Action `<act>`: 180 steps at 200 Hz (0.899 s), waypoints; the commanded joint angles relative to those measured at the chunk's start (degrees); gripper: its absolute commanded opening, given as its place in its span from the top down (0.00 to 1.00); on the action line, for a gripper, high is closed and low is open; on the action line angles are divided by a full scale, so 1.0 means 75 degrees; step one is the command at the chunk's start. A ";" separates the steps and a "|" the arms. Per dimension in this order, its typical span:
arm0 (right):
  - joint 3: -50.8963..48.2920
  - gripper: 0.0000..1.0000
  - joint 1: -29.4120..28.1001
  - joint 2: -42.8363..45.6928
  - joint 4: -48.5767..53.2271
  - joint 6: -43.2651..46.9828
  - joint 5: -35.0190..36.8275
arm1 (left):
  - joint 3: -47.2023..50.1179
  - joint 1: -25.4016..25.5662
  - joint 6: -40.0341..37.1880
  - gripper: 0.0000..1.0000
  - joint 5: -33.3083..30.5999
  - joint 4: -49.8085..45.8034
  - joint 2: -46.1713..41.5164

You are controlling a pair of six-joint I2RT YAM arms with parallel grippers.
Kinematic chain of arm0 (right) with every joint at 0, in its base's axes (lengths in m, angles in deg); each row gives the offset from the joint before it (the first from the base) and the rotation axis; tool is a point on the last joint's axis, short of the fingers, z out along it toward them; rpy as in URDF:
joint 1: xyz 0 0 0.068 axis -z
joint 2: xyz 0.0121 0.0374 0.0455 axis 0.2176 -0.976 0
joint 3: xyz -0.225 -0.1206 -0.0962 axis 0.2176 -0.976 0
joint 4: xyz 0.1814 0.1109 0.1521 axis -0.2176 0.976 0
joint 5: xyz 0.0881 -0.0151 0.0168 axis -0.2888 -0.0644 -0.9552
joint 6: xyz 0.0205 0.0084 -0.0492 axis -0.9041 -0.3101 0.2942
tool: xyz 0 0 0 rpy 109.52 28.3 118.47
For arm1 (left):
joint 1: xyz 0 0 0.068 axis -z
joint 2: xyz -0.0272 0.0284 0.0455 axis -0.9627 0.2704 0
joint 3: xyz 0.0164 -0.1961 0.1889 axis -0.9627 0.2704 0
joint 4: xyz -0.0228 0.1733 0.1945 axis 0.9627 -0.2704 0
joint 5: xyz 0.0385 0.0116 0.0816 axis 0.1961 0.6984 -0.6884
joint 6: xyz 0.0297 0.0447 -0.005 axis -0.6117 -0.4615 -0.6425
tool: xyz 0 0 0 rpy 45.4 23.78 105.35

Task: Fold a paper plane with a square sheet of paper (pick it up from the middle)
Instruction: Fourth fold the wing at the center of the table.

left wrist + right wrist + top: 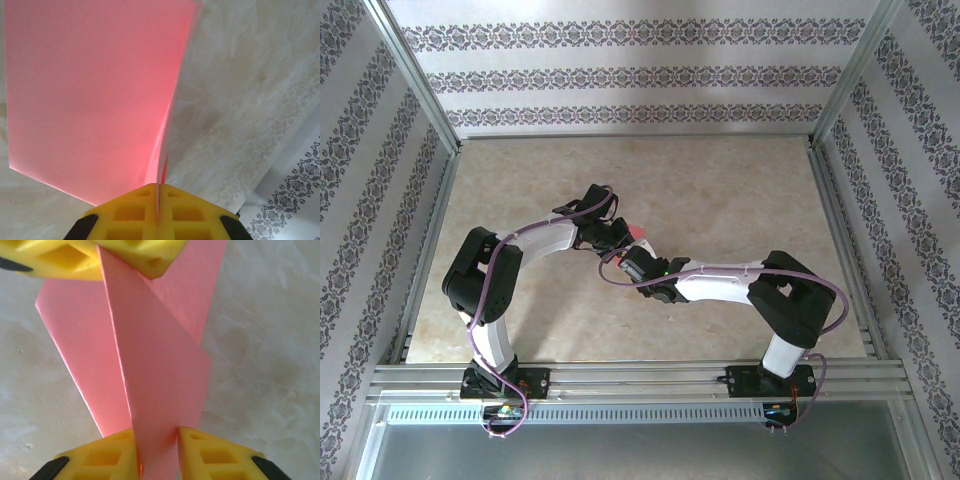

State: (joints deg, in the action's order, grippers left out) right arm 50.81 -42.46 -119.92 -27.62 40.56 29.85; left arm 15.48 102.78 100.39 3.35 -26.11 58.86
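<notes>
The pink-red sheet of paper is held off the table, folded along a crease into overlapping flaps. My left gripper is shut on its folded edge, yellow pads pressed together with the paper between them. In the right wrist view the left gripper clamps the paper's far end at the top. My right gripper stands a little open, a flap running down through the gap between its fingers. From above, both grippers meet at mid-table, with a pink corner peeking out.
The beige marbled table lies below the paper. Patterned walls and aluminium posts enclose it on three sides. A metal rail runs along the near edge by the arm bases.
</notes>
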 commanded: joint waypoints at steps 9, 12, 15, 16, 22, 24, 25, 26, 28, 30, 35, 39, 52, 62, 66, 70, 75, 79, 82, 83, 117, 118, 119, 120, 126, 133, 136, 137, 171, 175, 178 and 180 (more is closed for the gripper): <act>0.0089 0.79 -0.0082 -0.0056 0.0069 -0.0038 0.0372 | -0.0056 0.0083 0.0315 0.94 -0.0081 -0.0183 0.0072; 0.0083 0.80 -0.0086 -0.0056 0.0069 -0.0029 0.0375 | -0.0057 0.0080 0.0310 0.93 -0.0078 -0.0183 0.0069; 0.0090 0.81 -0.0082 -0.0067 0.0066 -0.0026 0.0367 | -0.0057 0.0075 0.0311 0.93 -0.0078 -0.0183 0.0072; 0.0090 0.81 -0.0082 -0.0067 0.0066 -0.0026 0.0367 | -0.0057 0.0073 0.0308 0.93 -0.0078 -0.0183 0.0073; 0.0099 0.82 -0.0086 -0.0074 0.0069 -0.0015 0.0351 | -0.0057 0.0080 0.0306 0.92 -0.0079 -0.0183 0.0064; 0.0100 0.83 -0.0088 -0.0078 0.0063 -0.0017 0.0351 | -0.0057 0.0074 0.0305 0.92 -0.0076 -0.0183 0.0064; 0.0100 0.83 -0.0085 -0.0079 0.0066 -0.0016 0.0343 | -0.0057 0.0072 0.0299 0.92 -0.0078 -0.0183 0.0064; 0.0100 0.83 -0.0077 -0.0085 0.0068 -0.0015 0.0333 | -0.0052 0.0072 0.0296 0.92 -0.0078 -0.0183 0.0064; 0.0100 0.84 -0.0080 -0.0090 0.0075 -0.0008 0.0334 | -0.0056 0.0077 0.0299 0.92 -0.0079 -0.0189 0.0064; 0.0100 0.84 -0.0087 -0.0091 0.0076 -0.0013 0.0326 | -0.0057 0.0079 0.0300 0.92 -0.0079 -0.0193 0.0064; 0.0108 0.85 -0.0085 -0.0103 0.0072 -0.0014 0.0312 | -0.0066 0.0072 0.0286 0.92 -0.0079 -0.0195 0.0062; 0.0102 0.86 -0.0087 -0.0114 0.0062 -0.0014 0.0297 | -0.0069 0.0071 0.0289 0.91 -0.0069 -0.0203 0.0046; 0.0100 0.89 -0.0088 -0.0115 0.0057 -0.0014 0.0247 | -0.0076 0.0039 0.0240 0.89 -0.0082 -0.0251 0.0037; 0.0081 0.91 -0.0075 -0.0115 0.0038 -0.0002 0.0188 | -0.0089 -0.0004 0.0189 0.84 -0.0109 -0.0314 0.0002; 0.0087 0.91 -0.0076 -0.0115 0.0036 0.0006 0.0164 | -0.0088 -0.0036 0.0162 0.82 -0.0120 -0.0343 -0.0014; 0.0080 0.91 -0.0083 -0.0115 0.0035 0.0009 0.0123 | -0.0092 -0.0071 0.0126 0.79 -0.0134 -0.0383 -0.0037; 0.0071 0.92 -0.0081 -0.0104 0.0026 0.0026 0.0068 | -0.0109 -0.0108 0.0065 0.75 -0.0171 -0.0441 -0.0063; 0.0065 0.92 -0.0081 -0.0103 0.0004 0.0041 0.0009 | -0.0125 -0.0144 0.0011 0.72 -0.0203 -0.0508 -0.0095; 0.0056 0.92 -0.0073 -0.0103 -0.0006 0.0054 -0.0043 | -0.0144 -0.0186 -0.0040 0.69 -0.0226 -0.0571 -0.0115; 0.0055 0.92 -0.0077 -0.0103 -0.0015 0.0055 -0.0065 | -0.0142 -0.0198 -0.0049 0.68 -0.0229 -0.0588 -0.0119; 0.0040 0.93 -0.0047 -0.0149 -0.0129 0.0129 -0.0680 | -0.0298 -0.0729 -0.0624 0.50 -0.0587 -0.1189 -0.0487; 0.0035 0.93 -0.0041 -0.0156 -0.0130 0.0128 -0.0700 | -0.0295 -0.0739 -0.0635 0.50 -0.0597 -0.1202 -0.0499; 0.0038 0.93 -0.0038 -0.0159 -0.0130 0.0133 -0.0716 | -0.0299 -0.0756 -0.0646 0.49 -0.0613 -0.1214 -0.0516; 0.0040 0.93 -0.0036 -0.0160 -0.0136 0.0136 -0.0730 | -0.0301 -0.0776 -0.0657 0.49 -0.0622 -0.1226 -0.0531; 0.0040 0.93 -0.0029 -0.0173 -0.0139 0.0128 -0.0820 | -0.0281 -0.0895 -0.0738 0.48 -0.0681 -0.1288 -0.0620; 0.0042 0.93 -0.0014 -0.0185 -0.0155 0.0124 -0.0924 | -0.0235 -0.1023 -0.0813 0.46 -0.0751 -0.1367 -0.0716; 0.0036 0.93 -0.0001 -0.0196 -0.0171 0.0117 -0.0968 | -0.0217 -0.1086 -0.0836 0.46 -0.0773 -0.1396 -0.0756; 0.0033 0.93 0.0000 -0.0196 -0.0174 0.0122 -0.0991 | -0.0202 -0.1105 -0.0846 0.46 -0.0777 -0.1399 -0.0774; 0.0006 0.92 0.0157 -0.0240 -0.0360 0.0073 -0.1638 | 0.0438 -0.1594 -0.1036 0.44 -0.0837 -0.1177 -0.1350; 0.0006 0.92 0.0180 -0.0244 -0.0367 0.0079 -0.1703 | 0.0493 -0.1623 -0.1057 0.44 -0.0861 -0.1179 -0.1410; 0.0017 0.91 0.0187 -0.0254 -0.0375 0.0069 -0.1742 | 0.0542 -0.1643 -0.1080 0.44 -0.0880 -0.1189 -0.1442; 0.0018 0.91 0.0197 -0.0264 -0.0370 0.0068 -0.1749 | 0.0570 -0.1658 -0.1096 0.44 -0.0886 -0.1190 -0.1476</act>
State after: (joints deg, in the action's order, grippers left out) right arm 50.81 -41.96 -120.77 -29.36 40.78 21.00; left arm 16.79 91.63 94.93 -1.61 -33.00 50.82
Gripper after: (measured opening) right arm 0.080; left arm 0.560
